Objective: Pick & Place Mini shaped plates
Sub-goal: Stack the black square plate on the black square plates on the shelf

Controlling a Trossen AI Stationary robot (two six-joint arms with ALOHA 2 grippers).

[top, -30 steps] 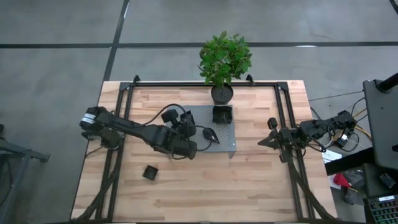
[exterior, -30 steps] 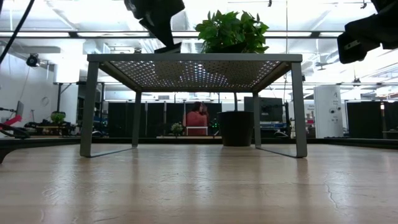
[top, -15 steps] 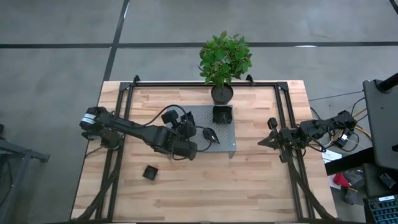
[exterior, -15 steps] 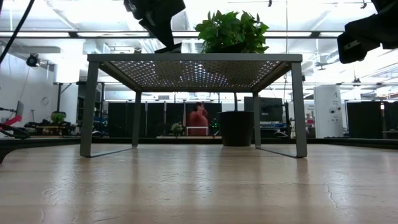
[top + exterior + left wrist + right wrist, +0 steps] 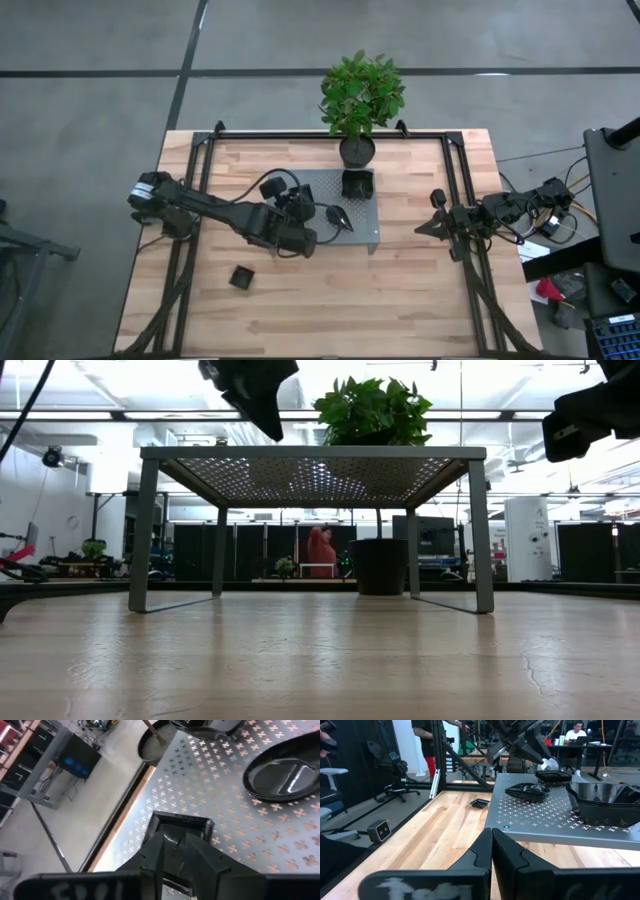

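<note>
The table is made of light wood planks, and it stands on a grey floor with dark lines. A grey platform with many little holes stands in the middle of the table on thin legs. A green plant in a black pot stands at the far edge.

The left gripper is over the left side of the platform. Its fingers are a little apart, over the middle of a small square plate that sits on the platform. I cannot tell if they touch it. A leaf-shaped plate lies near it, and a stack of rounded plates sits at the far side. One more square plate lies alone on the wood, near the front left.

The right gripper waits at the right edge of the table, with its fingers pressed together.

Behind the table is a big bright room with ceiling lights, desks and screens. A person in a red top is far back.
</note>
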